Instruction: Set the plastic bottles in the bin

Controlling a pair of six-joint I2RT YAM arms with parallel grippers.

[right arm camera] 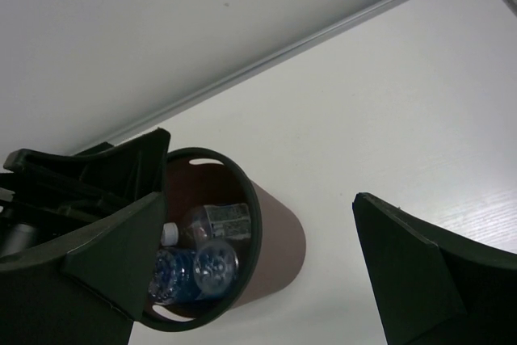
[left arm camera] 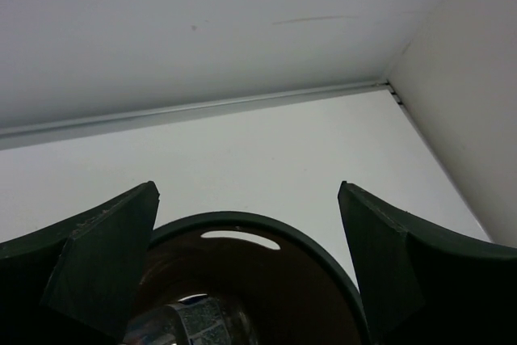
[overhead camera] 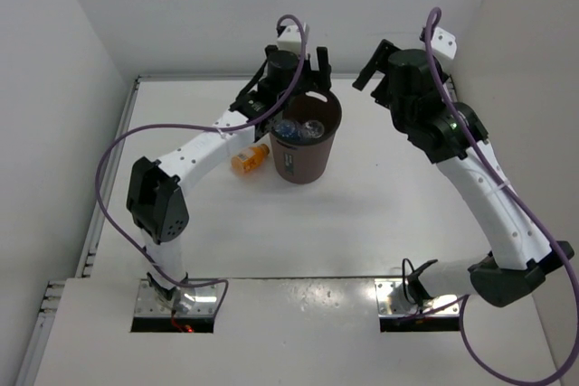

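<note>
Gaping wide and empty, the left claw [left arm camera: 249,199] is held over the bin [overhead camera: 308,164], the right claw [right arm camera: 260,169] likewise, further right. The orange bottle [overhead camera: 249,160], on the table just left, could be swept off by the left arm [overhead camera: 204,149].

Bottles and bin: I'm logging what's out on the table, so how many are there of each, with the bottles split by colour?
Clear bottles: 3
Orange bottles: 1
Bins: 1
Total: 5
</note>
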